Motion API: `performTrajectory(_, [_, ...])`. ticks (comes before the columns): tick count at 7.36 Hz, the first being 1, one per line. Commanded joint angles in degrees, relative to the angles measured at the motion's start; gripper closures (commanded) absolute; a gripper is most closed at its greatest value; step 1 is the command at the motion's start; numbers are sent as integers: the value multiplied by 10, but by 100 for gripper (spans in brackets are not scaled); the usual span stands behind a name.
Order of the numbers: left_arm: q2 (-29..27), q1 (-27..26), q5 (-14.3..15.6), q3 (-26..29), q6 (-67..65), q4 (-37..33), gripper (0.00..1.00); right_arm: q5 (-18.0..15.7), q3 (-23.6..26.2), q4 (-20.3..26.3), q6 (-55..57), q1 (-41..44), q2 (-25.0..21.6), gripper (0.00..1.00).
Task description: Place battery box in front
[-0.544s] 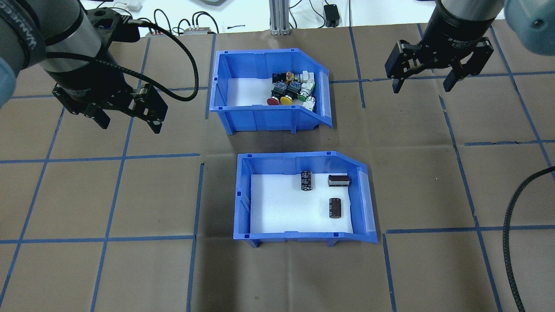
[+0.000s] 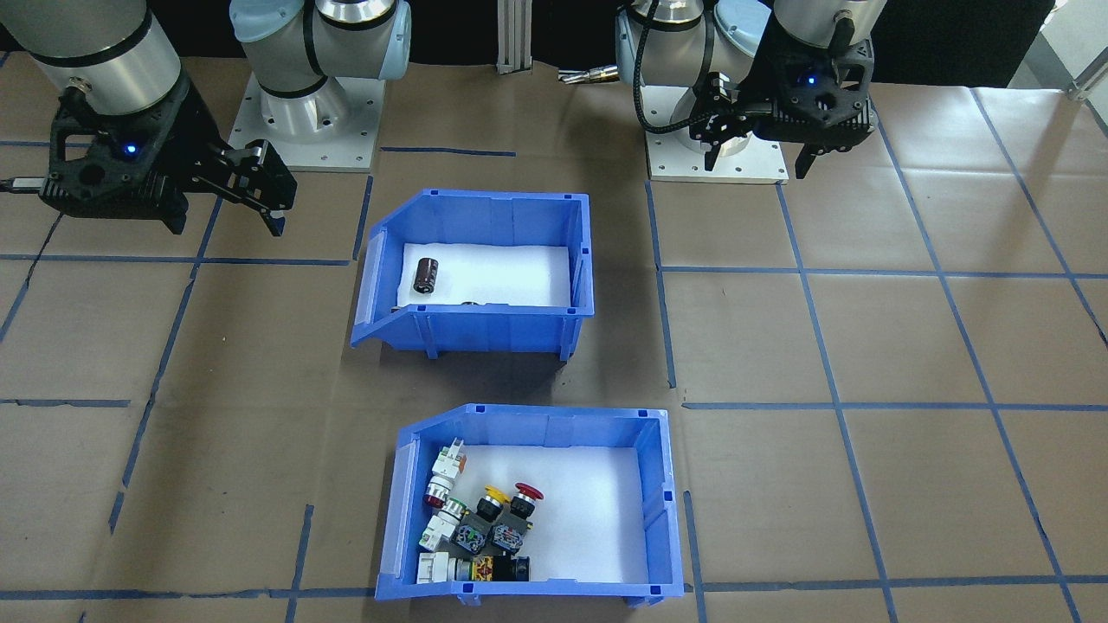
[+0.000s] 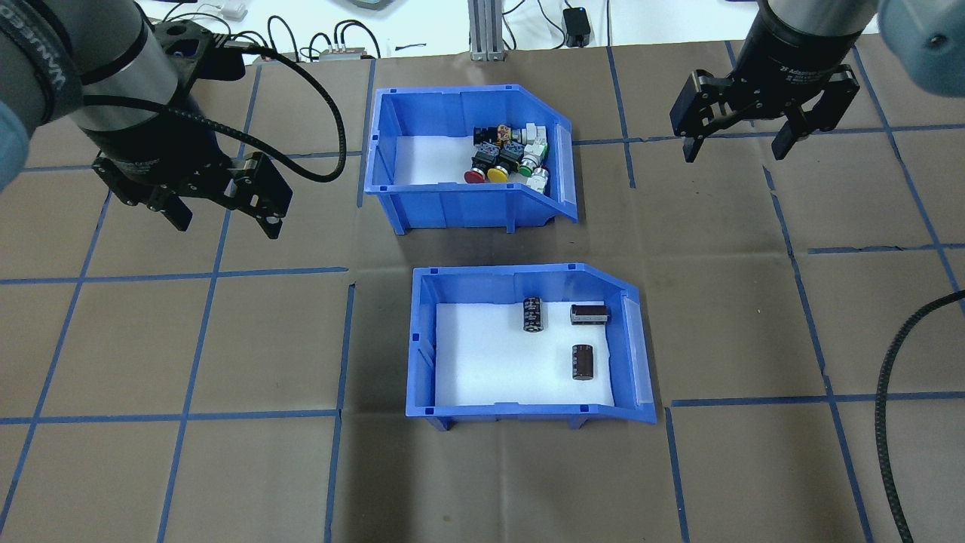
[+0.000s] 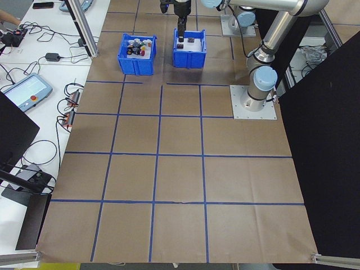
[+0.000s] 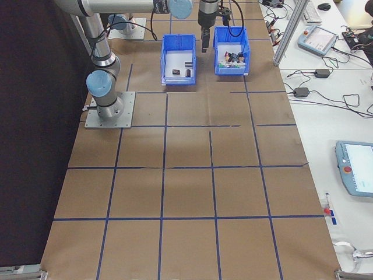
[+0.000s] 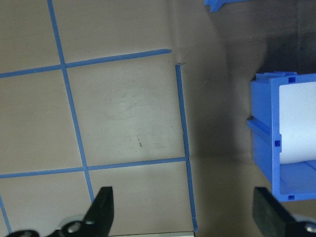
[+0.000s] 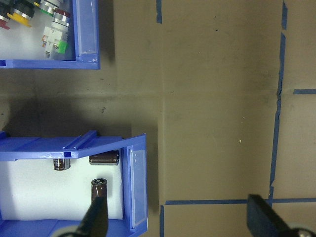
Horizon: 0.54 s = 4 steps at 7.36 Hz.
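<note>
The battery box (image 3: 419, 354) is a blue bin with a white foam floor, and three dark cylindrical batteries (image 3: 534, 314) lie in it. It stands in the table's middle, nearer the robot than the other blue bin. In the front-facing view the battery box (image 2: 485, 333) is the upper bin. My left gripper (image 3: 226, 220) hovers open to the box's left and further back, holding nothing. My right gripper (image 3: 733, 152) hangs open off to the back right, also apart from the box. The left wrist view catches the box's corner (image 6: 270, 143); the right wrist view shows its sloped side (image 7: 137, 187).
A second blue bin (image 3: 452, 205) with red-, yellow- and green-capped push-button switches (image 3: 501, 162) stands just beyond the battery box. Brown paper with blue tape lines covers the table (image 3: 188, 467). Cables and devices lie along the far edge (image 3: 339, 53).
My left gripper has shifted a little toward the robot and turned slightly. The right gripper and both bins stand as before.
</note>
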Motion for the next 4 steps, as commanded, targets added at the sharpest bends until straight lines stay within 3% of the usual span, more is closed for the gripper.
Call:
performTrajectory(1, [10,0,2,-19,0,-2,1,0,0,0,-6,0,6,0])
performTrajectory(3, [10,0,-3,-21,-8,1,1,1,-3,7,-9,0,7,0])
performTrajectory(4, [13,0,-7,-22,-72,2,1,3,-4,7,-9,0,6,0])
